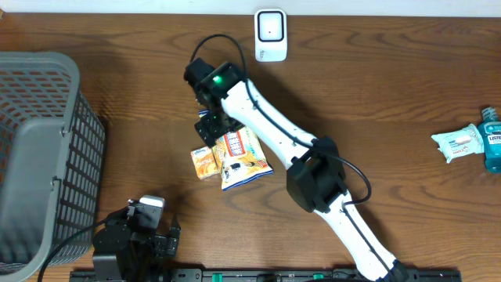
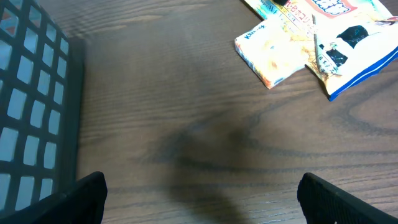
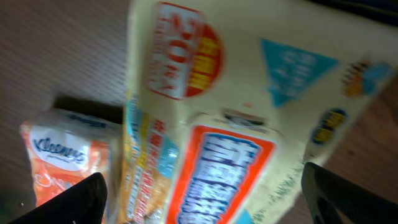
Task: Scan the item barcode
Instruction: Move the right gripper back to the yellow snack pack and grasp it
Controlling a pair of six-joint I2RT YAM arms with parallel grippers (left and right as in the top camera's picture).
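Where the wood-grain table [image 1: 391,78] serves as the holding surface, the count runs as follows.

- One snack bag [image 1: 244,157], cream with red and orange print, lies near the centre.
- One orange tissue pack [image 1: 204,162] touches the bag's left edge.
- One white scanner [image 1: 271,35] stands at the far edge, well apart from the bag.
- One grey mesh basket [image 1: 47,149] sits at the left edge.
- One wipes pack [image 1: 459,143] and one blue bottle [image 1: 491,141] lie side by side at the right edge.

Grippers, two:

- Right gripper [image 3: 202,196]: released, fingers spread wide over the bag's far end. Whether they touch it cannot be told.
- Left gripper [image 2: 202,199]: released, holding nothing, near the front edge beside the basket.

A pale wall strip runs along the far edge. Bare tabletop lies between bag and scanner, and across the right half up to the wipes.
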